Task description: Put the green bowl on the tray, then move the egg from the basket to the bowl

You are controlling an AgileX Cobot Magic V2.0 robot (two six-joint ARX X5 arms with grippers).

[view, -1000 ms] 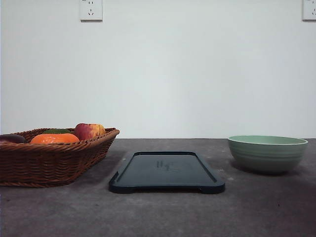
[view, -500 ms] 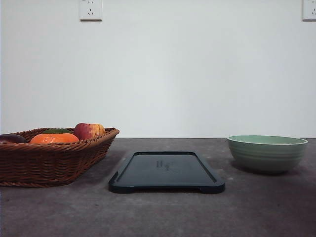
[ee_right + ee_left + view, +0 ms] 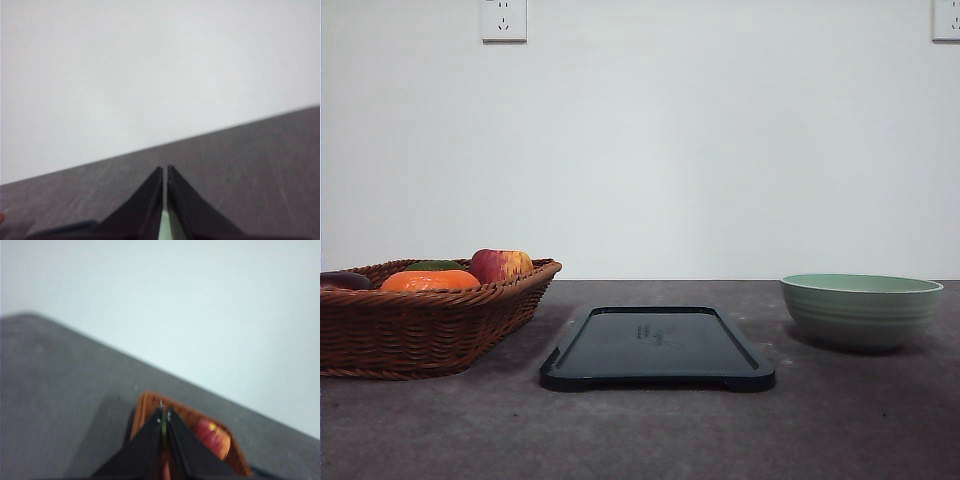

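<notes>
Nothing is done yet as I see it: pale sage-green round bowl (image 3: pixel 861 310) sits beside the empty dark rectangular tray (image 3: pixel 657 347), both grippers' fingers together.

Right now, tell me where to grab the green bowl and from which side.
Probably pinch the green bowl at its thin rim, coming down from above: it sits upright and open on the table, and its rounded, ridged wall looks too wide to span.
</notes>
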